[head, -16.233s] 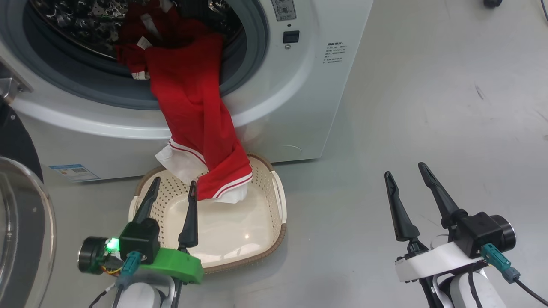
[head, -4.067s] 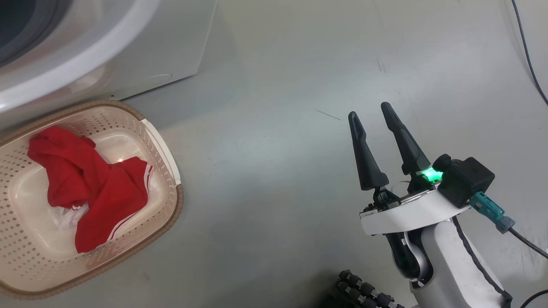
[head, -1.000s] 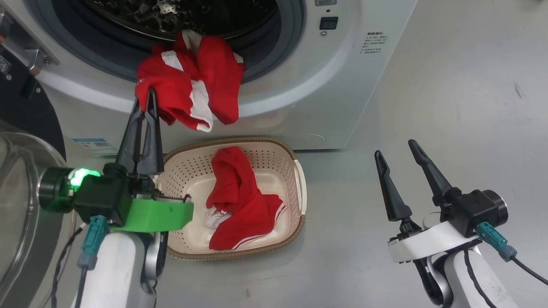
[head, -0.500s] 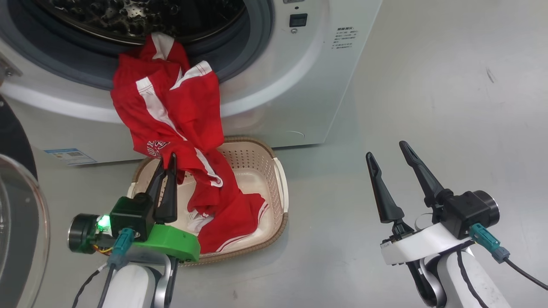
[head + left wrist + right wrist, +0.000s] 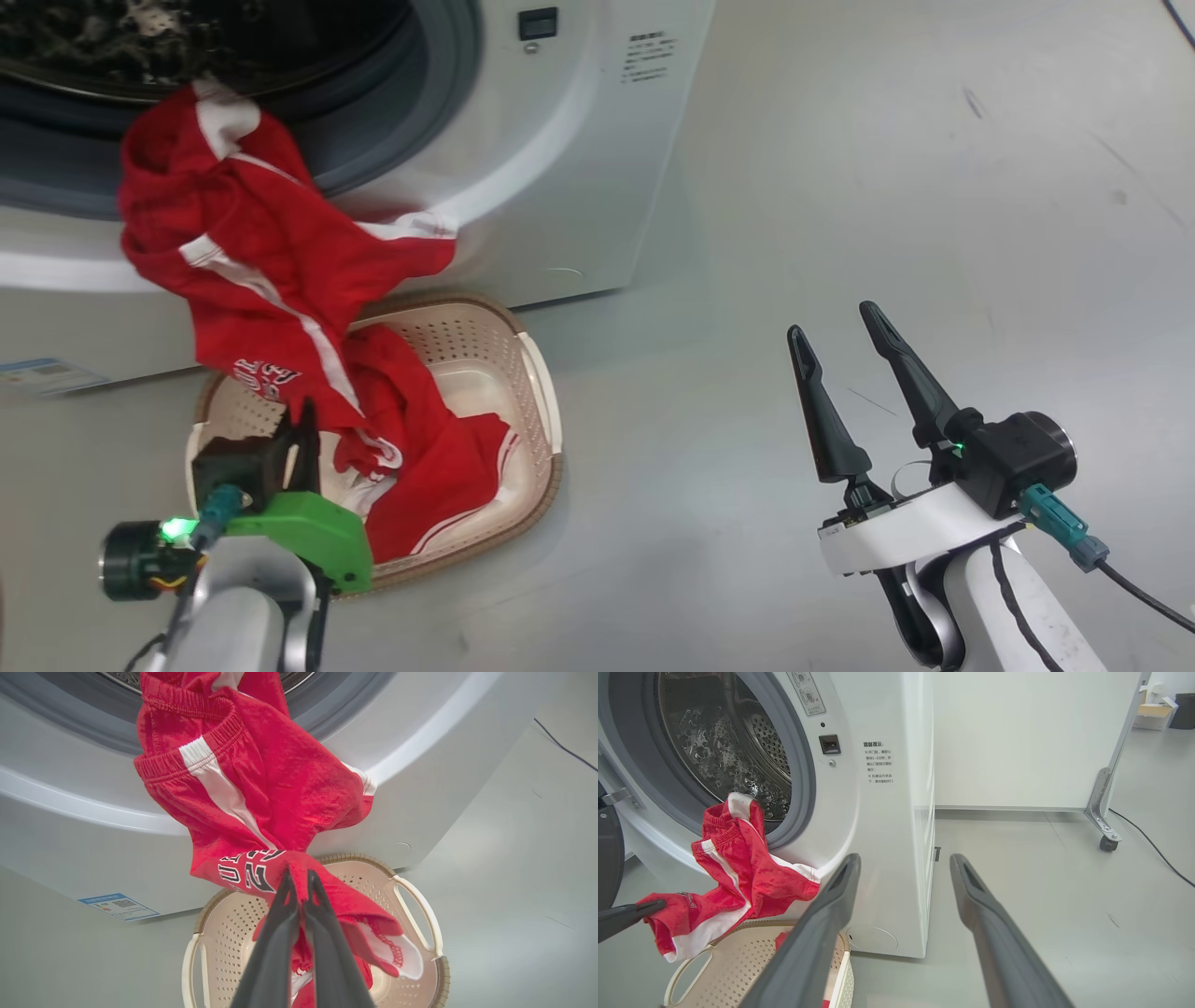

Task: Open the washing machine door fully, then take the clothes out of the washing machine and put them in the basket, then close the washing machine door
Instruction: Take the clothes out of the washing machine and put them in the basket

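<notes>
my left gripper [image 5: 299, 878] pinches clothes [image 5: 252, 271] hanging from washing machine [image 5: 579, 187] over basket [image 5: 467, 341] | basket holds more red fabric | my right gripper [image 5: 831, 319] spread

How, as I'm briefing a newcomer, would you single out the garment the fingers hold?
Find the white washing machine; a red garment hangs from its mouth toward the cream basket. Unlike the red piece in that basket, it bears black lettering and the left fingers pinch it.
</notes>
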